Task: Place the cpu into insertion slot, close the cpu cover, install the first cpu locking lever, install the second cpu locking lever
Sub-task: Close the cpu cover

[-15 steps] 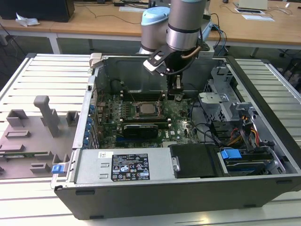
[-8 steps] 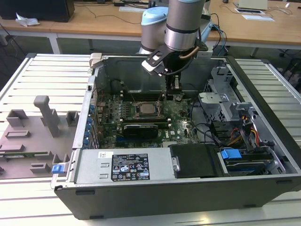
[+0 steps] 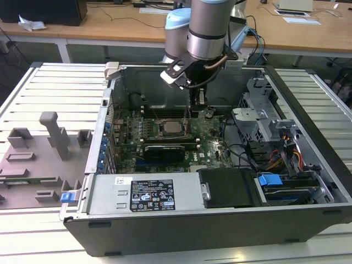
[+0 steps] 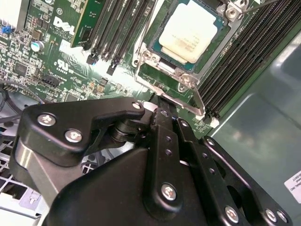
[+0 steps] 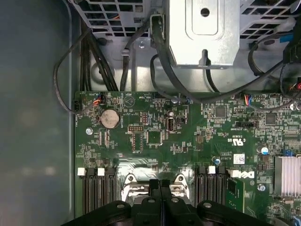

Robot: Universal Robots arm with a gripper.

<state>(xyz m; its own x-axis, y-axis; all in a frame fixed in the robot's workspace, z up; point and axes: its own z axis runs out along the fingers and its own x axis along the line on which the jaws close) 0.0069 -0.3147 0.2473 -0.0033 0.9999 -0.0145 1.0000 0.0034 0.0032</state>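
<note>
The gripper [image 4: 159, 100] hides part of the cpu cover [image 4: 155, 67] around the cpu [image 4: 188, 34].
Fingers [image 5: 154, 190] pressed together; case [image 3: 220, 231] on slatted table [image 3: 55, 88].

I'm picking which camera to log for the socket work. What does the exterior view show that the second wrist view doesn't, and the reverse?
The exterior view adds the whole open computer case, the labelled power supply, the grey fixture tray on that view's left and the arm above the board. The second wrist view adds a close look at the metal cover frame around the cpu and a thin wire lever beside the shut gripper. Both share the cpu on the green motherboard.
</note>
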